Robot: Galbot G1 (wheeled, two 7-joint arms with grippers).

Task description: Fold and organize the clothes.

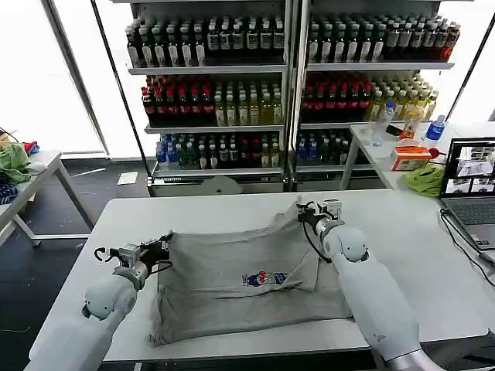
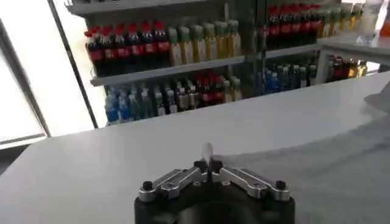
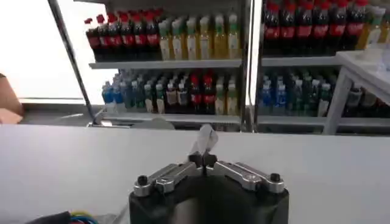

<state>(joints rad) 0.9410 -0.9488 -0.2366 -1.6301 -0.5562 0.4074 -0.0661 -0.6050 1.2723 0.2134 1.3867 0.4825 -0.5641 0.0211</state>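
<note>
A grey short-sleeved shirt (image 1: 247, 282) is spread on the white table (image 1: 402, 224), lying in the middle of the tabletop with its small multicoloured chest print (image 1: 263, 278) facing up. The far right part of the garment is drawn up off the surface into a raised peak, while the near edge lies flat and slightly rumpled towards the table's front.

The left gripper (image 1: 165, 246) is seen at the shirt's far left corner, its fingers clenched on the fabric edge; in the left wrist view the left gripper (image 2: 209, 162) is closed, with a thin sliver of grey cloth standing up between the fingertips and the rest of the shirt (image 2: 341, 164) spreading away across the table. The right gripper (image 1: 303, 212) is held at the shirt's far right corner, where the peak is lifted; in the right wrist view the right gripper (image 3: 204, 157) is pinched shut on a small fold of grey fabric (image 3: 204, 139) (it sticks up above the fingers).

A lime-green cloth (image 1: 424, 180) and an open laptop (image 1: 468, 176) are placed off to the right. Shelves of bottled drinks (image 1: 232, 100) are lined up behind the table.
</note>
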